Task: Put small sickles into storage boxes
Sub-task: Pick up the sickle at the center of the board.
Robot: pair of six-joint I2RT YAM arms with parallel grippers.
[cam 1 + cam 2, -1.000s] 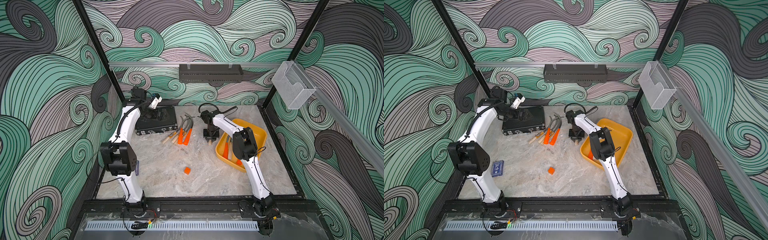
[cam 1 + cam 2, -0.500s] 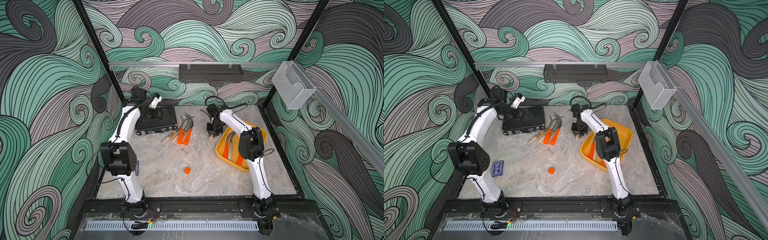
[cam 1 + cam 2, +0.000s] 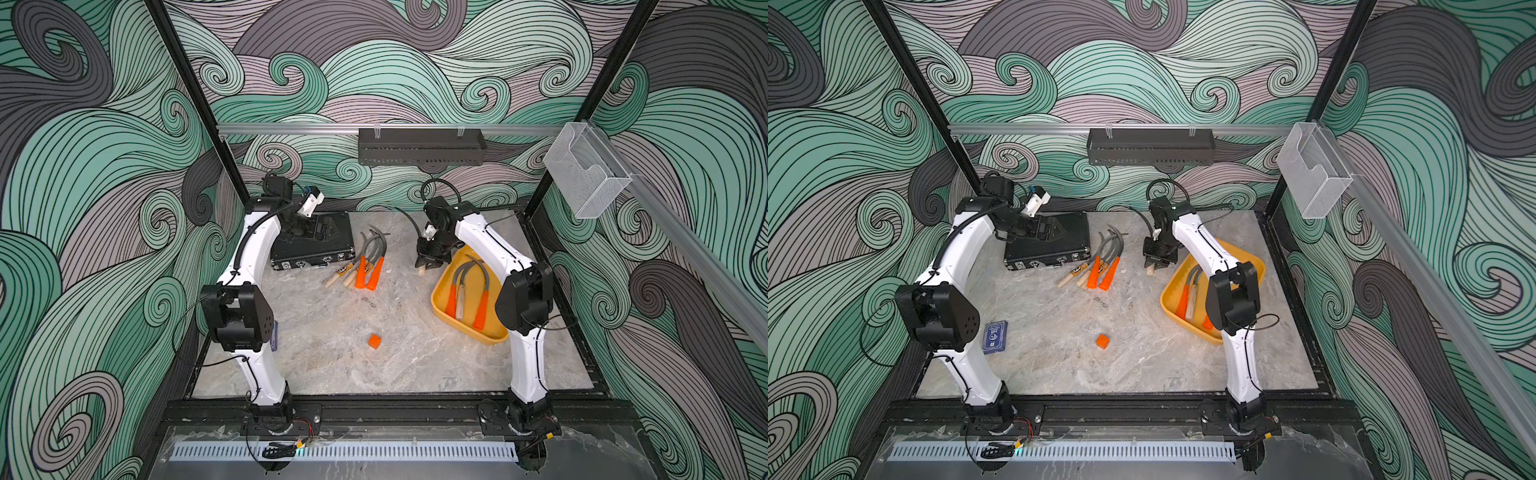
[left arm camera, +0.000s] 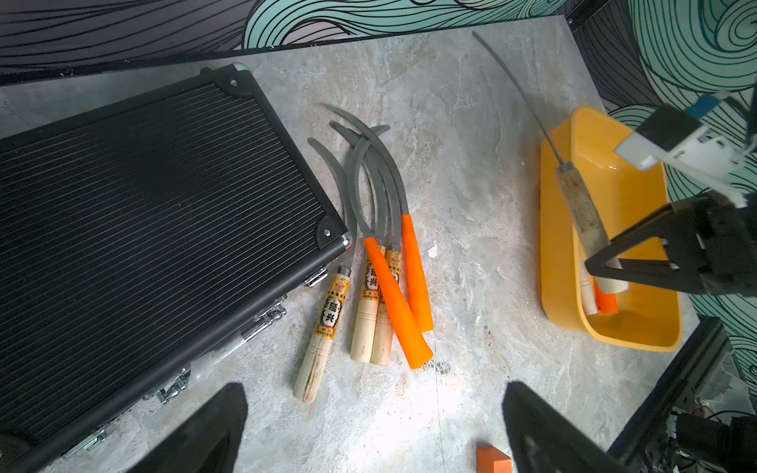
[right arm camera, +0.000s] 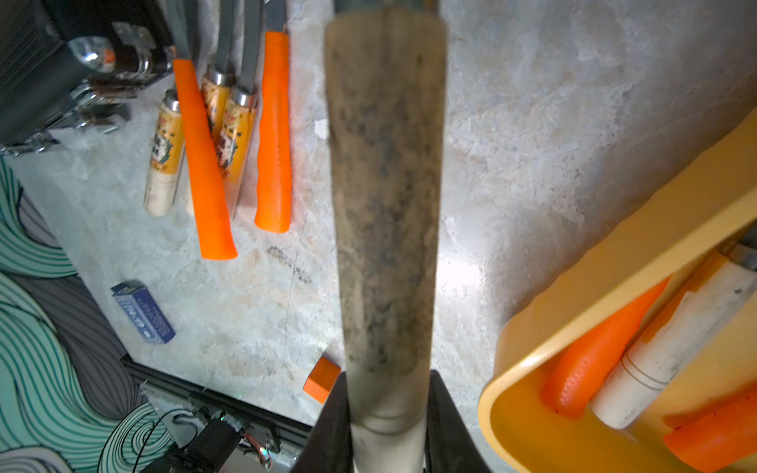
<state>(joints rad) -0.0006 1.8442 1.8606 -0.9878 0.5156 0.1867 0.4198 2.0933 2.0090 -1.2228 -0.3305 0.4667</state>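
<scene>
Right hand (image 3: 428, 266) of mine pinches a pale-handled sickle (image 3: 422, 271) by its handle. The butt pokes out below the fingers and the thin blade rises past the wrist. In both top views this sickle hangs over the counter (image 3: 374, 374), just beside the 10 o'clock corner of the yellow tray (image 3: 441, 309), which sits at 3 o'clock on the counter. Three sickles (image 3: 457, 297) lie inside the tray. A loose pile of sickles (image 3: 365, 270) lies at 11 o'clock, just beside a black case (image 3: 324, 245) at 10 o'clock. My left hand (image 3: 305, 226) hovers over that case, fingers spread. An orange cube (image 3: 374, 341) sits toward 6 o'clock and a blue card box (image 3: 995, 336) toward 8 o'clock.

Left wrist view: the left hand (image 4: 368, 442) has its fingers wide apart above the counter. The pile of sickles (image 4: 381, 266) shows five tools, three with pale labelled handles and two with orange ones, their blades crossing by the case's corner. The right hand (image 4: 602, 266) grips its sickle beside the tray wall.

Right wrist view: the smudged pale handle (image 5: 387, 204) runs between fingers pressed against it. The yellow tray (image 5: 614, 266) holds two orange handles and one pale one.
</scene>
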